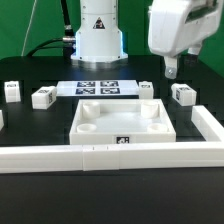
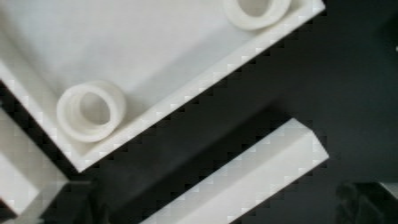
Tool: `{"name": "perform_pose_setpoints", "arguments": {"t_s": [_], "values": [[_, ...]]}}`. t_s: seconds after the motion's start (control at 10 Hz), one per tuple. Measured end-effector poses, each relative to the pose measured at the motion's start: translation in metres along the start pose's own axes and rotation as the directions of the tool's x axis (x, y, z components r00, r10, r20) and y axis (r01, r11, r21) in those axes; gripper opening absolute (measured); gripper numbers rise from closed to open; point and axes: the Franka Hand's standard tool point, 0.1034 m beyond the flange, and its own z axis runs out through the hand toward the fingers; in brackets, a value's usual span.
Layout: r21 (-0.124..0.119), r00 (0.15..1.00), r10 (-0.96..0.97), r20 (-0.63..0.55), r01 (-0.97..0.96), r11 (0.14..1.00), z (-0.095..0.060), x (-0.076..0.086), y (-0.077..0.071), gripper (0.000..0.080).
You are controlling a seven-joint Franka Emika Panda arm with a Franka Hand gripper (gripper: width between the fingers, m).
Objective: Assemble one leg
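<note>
Several small white legs with tag markers stand on the black table in the exterior view: one (image 1: 182, 95) just below my gripper, one (image 1: 148, 88) beside the marker board, and three at the exterior view's left (image 1: 42, 97) (image 1: 12, 91). My gripper (image 1: 172, 68) hangs above the table at the exterior view's right, over the right-hand wall near its back end, touching nothing. In the wrist view the gripper (image 2: 205, 202) is open and empty, with dark fingers (image 2: 39, 203) at the frame's edges. No leg shows in the wrist view.
The large white square panel (image 1: 122, 120) with round corner holes (image 2: 89, 105) lies in the middle. The marker board (image 1: 100, 87) lies behind it. A white L-shaped wall (image 1: 60, 158) runs along the front and the exterior view's right; it also shows in the wrist view (image 2: 249, 170).
</note>
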Motion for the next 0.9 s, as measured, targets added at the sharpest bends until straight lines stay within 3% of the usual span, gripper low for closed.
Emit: {"name": "perform_pose_setpoints", "arguments": {"t_s": [0.1,0.3,0.4,0.7,0.9], "values": [[-0.019,0.998,-0.059,-0.026,0.059,0.998,0.012,-0.016,-0.008,0.0651],[-0.042,0.985,-0.166,-0.038,0.164,0.986,0.020,-0.035,-0.014,0.0651],[-0.023,0.985,-0.170,-0.020,0.170,0.985,0.020,-0.040,-0.015,0.0651],[-0.021,0.980,-0.197,-0.019,0.196,0.980,0.022,-0.042,-0.015,0.0651],[-0.003,0.926,-0.377,-0.003,0.377,0.926,0.036,-0.060,-0.017,0.0651]]}}
